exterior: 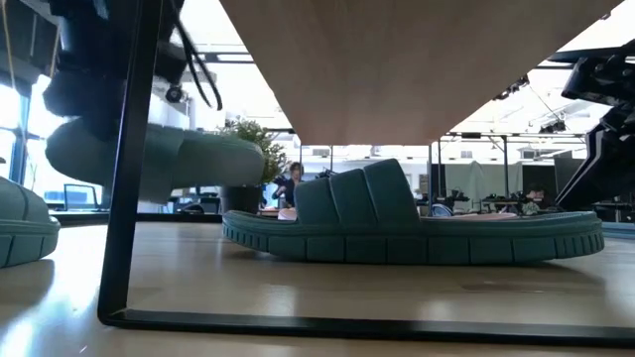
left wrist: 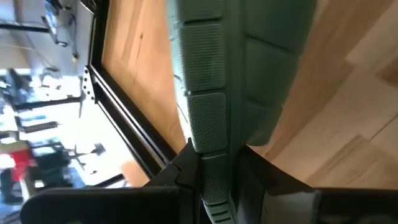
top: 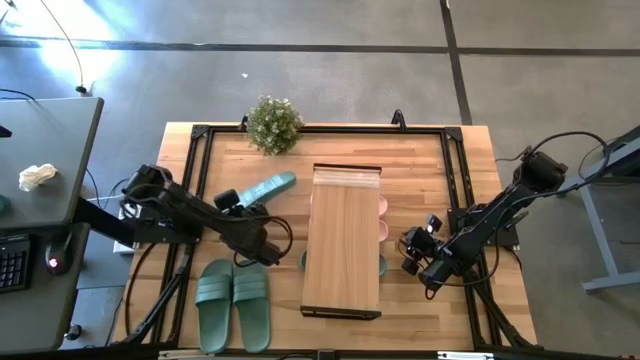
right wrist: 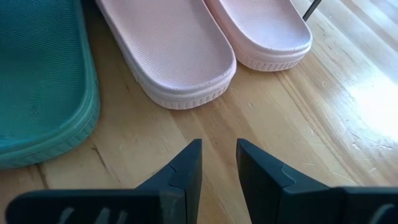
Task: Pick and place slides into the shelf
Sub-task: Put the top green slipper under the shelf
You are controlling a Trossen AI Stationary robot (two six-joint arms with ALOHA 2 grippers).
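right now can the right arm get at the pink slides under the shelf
Probably yes. The right gripper is open and empty, low over bare table, facing the pink slides with nothing between. The shelf plank overhead may limit how it approaches.

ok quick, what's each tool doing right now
left tool: shut on a green slide, lifted off the table.
right tool: open, holding nothing, near the pink slides.

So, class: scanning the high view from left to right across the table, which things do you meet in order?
Left gripper holding one green slide and the green pair below it → plant → shelf → pink slides peeking from the shelf's right edge → right gripper.
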